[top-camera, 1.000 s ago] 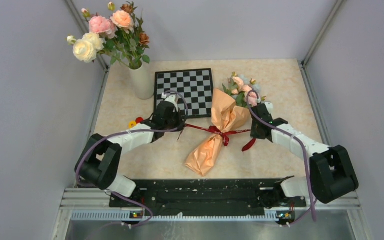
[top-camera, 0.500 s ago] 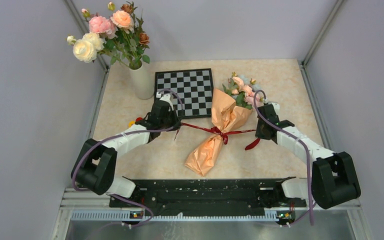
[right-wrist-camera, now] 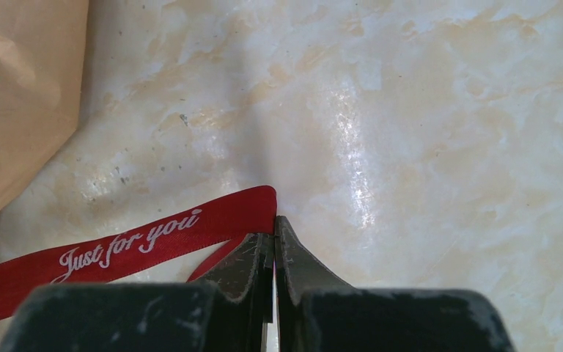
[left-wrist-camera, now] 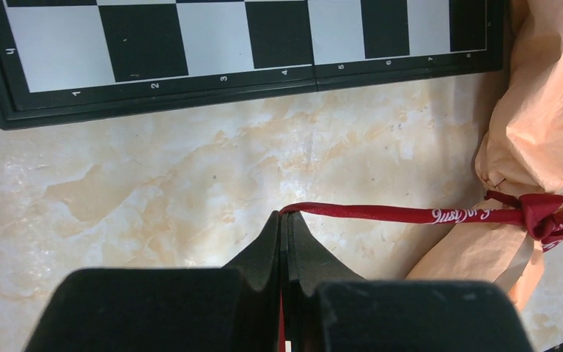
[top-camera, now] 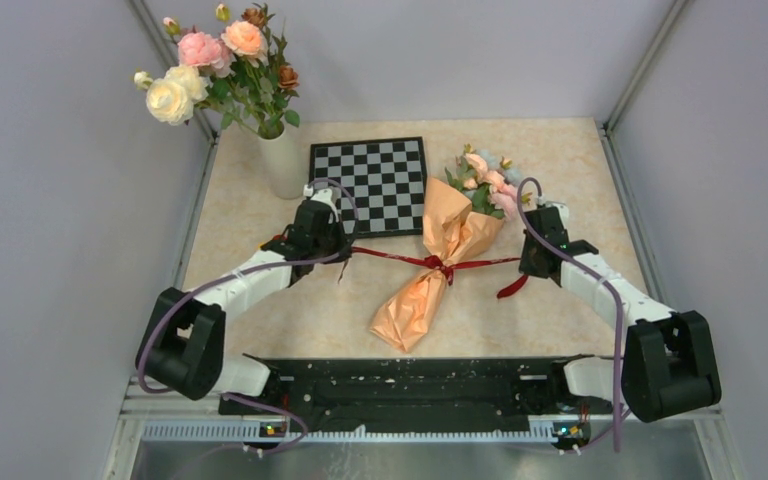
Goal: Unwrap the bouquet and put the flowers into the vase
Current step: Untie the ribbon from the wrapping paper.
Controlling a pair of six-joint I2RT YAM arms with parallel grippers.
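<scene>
The bouquet (top-camera: 415, 300) lies in the middle of the counter (top-camera: 290, 310). Its pointy end faces the front. Its flowers (top-camera: 485, 180) poke out at the far end, just beside the chessboard (top-camera: 368, 185). The peach paper (top-camera: 450, 225) is wrapped all around it. A red ribbon (top-camera: 390, 254) is tied round its middle, and the two ends stretch out straight to each side.

The left pincer (left-wrist-camera: 284, 220) is pressed together, pinching the left end of the ribbon. The right pincer (right-wrist-camera: 274, 224) is pressed together too, pinching the right end. Both ends look pulled tight, like a tug of war.

I think the job has only just begun. The knot (left-wrist-camera: 539, 211) in the middle looks like it has not come loose yet. After that, the paper must come off. Then the little flowers have to go in the white vase (top-camera: 282, 165). It stands far off in the back left corner, and big roses (top-camera: 205, 65) already sit in it.
</scene>
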